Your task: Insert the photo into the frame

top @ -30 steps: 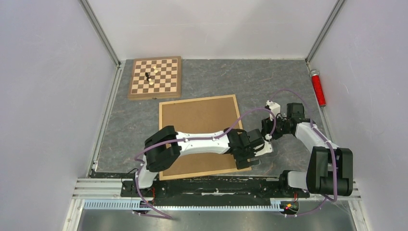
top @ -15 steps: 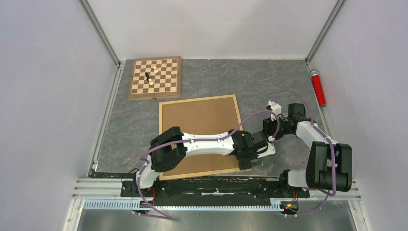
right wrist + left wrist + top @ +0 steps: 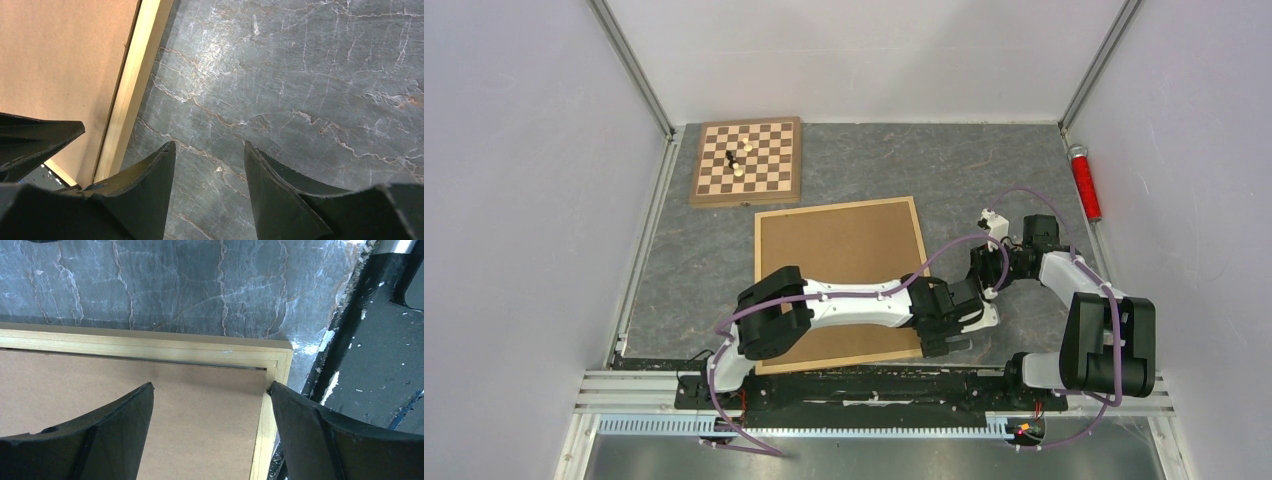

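Observation:
The frame (image 3: 834,206) of light wood lies flat mid-table, filled by a brown backing board (image 3: 839,255). The photo is out of view. My left gripper (image 3: 944,340) hangs open over the frame's near right corner. In the left wrist view that gripper (image 3: 210,387) straddles the corner of the frame (image 3: 150,347): one finger is over the board (image 3: 200,405), and the other fingertip (image 3: 280,395) is at the right-hand border. My right gripper (image 3: 976,275) is open over bare table just right of the frame. Nothing sits between its fingers (image 3: 209,145), and the frame's border (image 3: 132,87) runs to their left.
A chessboard (image 3: 747,160) with a few pieces stands at the back left. A red cylinder (image 3: 1084,182) lies along the right wall. The black base rail (image 3: 380,340) runs close to the frame's near corner. White walls close in three sides.
The left arm has drawn its gripper a little nearer and rightward, settling over the frame's near right corner. The right gripper has barely moved.

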